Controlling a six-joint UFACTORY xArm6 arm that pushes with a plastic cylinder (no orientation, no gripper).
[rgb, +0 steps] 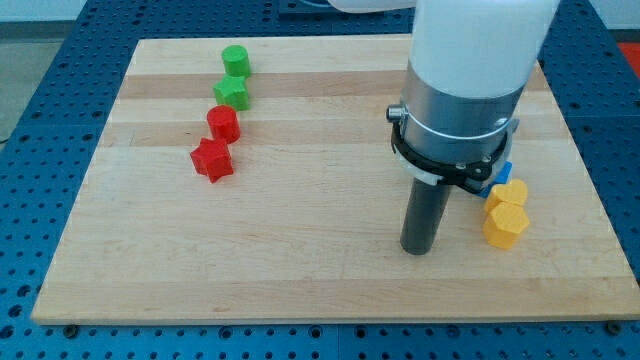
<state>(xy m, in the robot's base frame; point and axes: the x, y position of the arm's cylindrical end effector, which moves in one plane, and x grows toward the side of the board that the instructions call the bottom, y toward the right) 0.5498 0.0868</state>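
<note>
One dark rod is seen ending in my tip (417, 250), set down on the pale wooden desk (300, 250) with no jaws on it and nothing held, just left of two yellow blocks (505, 215) and apart from them. A blue block (503, 172) is partly hidden behind the arm, above the yellow ones. Two green blocks (234, 75) and two red blocks (217, 142) are lined up well apart at the view's upper left, and blue perforated flooring (40, 60) surrounds the desk.

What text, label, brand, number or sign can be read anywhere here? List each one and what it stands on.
None: no readable text shows on the wooden board, the coloured blocks, the white and metal arm or the dark rod ending in my tip.
</note>
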